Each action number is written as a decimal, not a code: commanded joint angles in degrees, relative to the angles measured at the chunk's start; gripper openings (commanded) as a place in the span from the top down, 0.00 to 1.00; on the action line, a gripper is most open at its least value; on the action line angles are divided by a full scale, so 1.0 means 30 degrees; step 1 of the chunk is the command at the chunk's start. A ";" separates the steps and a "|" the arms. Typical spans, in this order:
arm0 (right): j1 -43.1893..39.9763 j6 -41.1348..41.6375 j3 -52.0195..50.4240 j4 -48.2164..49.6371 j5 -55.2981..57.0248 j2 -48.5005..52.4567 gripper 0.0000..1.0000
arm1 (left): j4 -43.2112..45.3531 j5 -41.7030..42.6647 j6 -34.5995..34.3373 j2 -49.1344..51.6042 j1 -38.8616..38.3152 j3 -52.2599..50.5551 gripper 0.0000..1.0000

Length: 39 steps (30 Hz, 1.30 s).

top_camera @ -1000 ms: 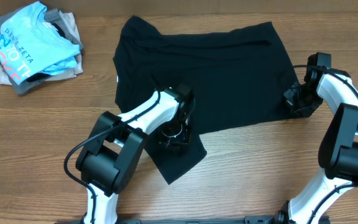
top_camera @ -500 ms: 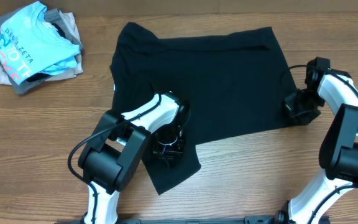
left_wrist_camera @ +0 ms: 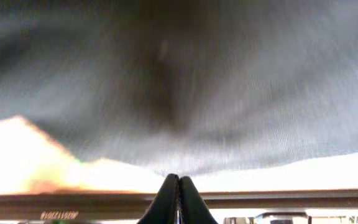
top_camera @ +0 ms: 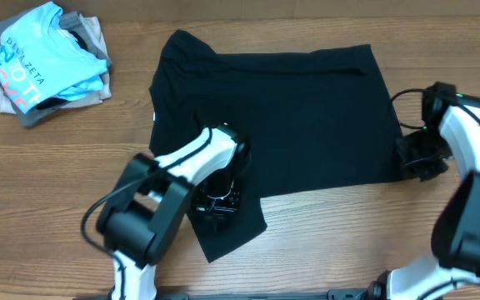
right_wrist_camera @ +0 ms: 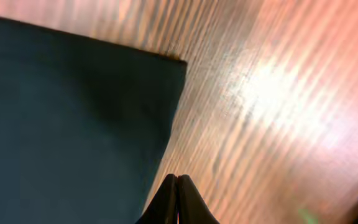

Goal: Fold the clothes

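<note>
Garment [top_camera: 290, 117]: one, plain black and shirt-like, lying spread flat on the middle of the table, its long side running left to right. A small white mark shows at its left edge.
Flap: one corner of the black cloth [top_camera: 232, 229] sticks out past the straight lower hem at the lower left, toward the near edge of the table.
Left gripper [top_camera: 215, 202]: one, set down on the lower-left part of the garment where the flap begins. Its fingers [left_wrist_camera: 169, 202] are pressed together tip to tip. The wrist view is blurred, with dark cloth filling the frame above the tips, so I cannot tell whether any cloth is pinched between them.
Right gripper [top_camera: 419, 158]: one, at the garment's right edge near its lower-right corner. Its fingers [right_wrist_camera: 166, 202] are closed tight, with nothing seen between them. The tips sit at the cloth's edge, where it meets the bare wood.
Arms: two, black and white, one reaching in from each side.
Pile [top_camera: 44, 67]: one heap at the far left corner, well apart from the garment. One light blue tee with white and red lettering lies on top, with grey and beige cloth beneath it.
Table [top_camera: 57, 175]: one, brown wood grain.
</note>
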 commanded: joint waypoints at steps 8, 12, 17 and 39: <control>0.0095 -0.3446 0.0007 0.1909 -0.1311 -0.3614 0.96 | 0.0954 -0.1071 -0.1042 -0.4124 -0.0036 0.0022 0.96; 0.0087 -0.3905 -0.0233 0.2011 -0.1377 -0.3177 0.96 | 0.1603 -0.1027 -0.1056 -0.3752 -0.0058 -0.0240 0.96; 0.0087 -0.4750 -0.2120 0.3810 -0.2863 -0.3038 0.96 | 0.3694 -0.0109 -0.1049 -0.3708 -0.0058 -0.1902 0.96; 0.0087 -0.4306 -0.6244 0.8969 -0.3942 0.0000 0.96 | 0.7985 0.0627 -0.1719 -0.3701 -0.0044 -0.5639 0.96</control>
